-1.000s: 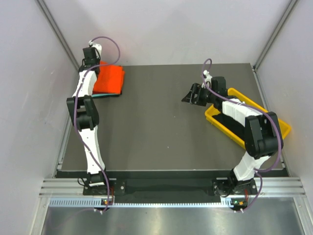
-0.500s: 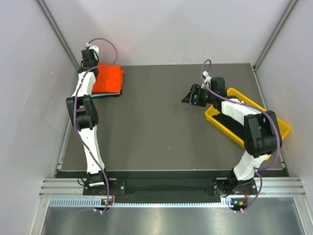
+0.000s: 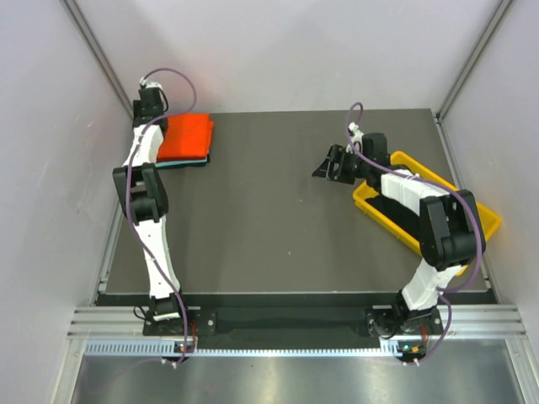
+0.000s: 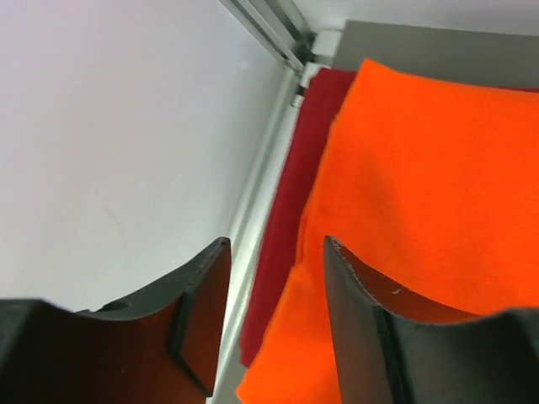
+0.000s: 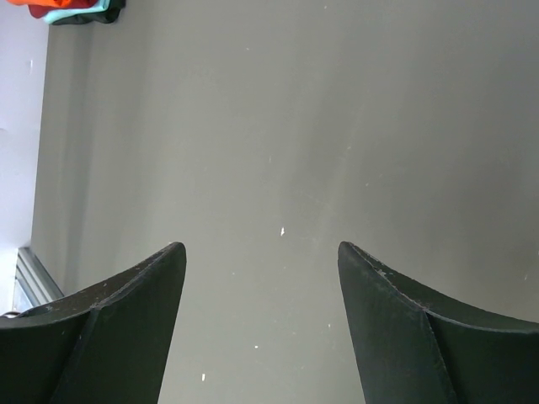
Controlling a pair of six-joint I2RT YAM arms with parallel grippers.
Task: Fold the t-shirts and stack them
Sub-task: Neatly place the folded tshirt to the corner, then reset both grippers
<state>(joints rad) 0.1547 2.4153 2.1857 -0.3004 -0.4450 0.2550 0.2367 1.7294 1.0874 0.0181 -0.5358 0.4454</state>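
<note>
Two grippers hang open and empty over a matte grey table (image 3: 269, 227). Soft folded cloth is stacked at the table's far left corner: a flat, bright orange t-shirt (image 3: 187, 137) on top, a dark red t-shirt (image 4: 290, 219) beneath it, and a teal t-shirt (image 5: 84, 13) showing at the edge. The left gripper (image 4: 275, 252), its curved black fingers parted, is at the stack's left edge. The right gripper (image 5: 261, 252), spread wide, stays above the table's right half. A yellow plastic bin (image 3: 370, 206) sits at the table's right side.

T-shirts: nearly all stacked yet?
Done: a stack in the far-left corner, orange shirt on top, dark red shirt and teal shirt beneath. In hand: nothing; the left tool is open at the stack's edge, the right tool open over bare table. Left: black cloth shows in the yellow bin, which is partly hidden.
</note>
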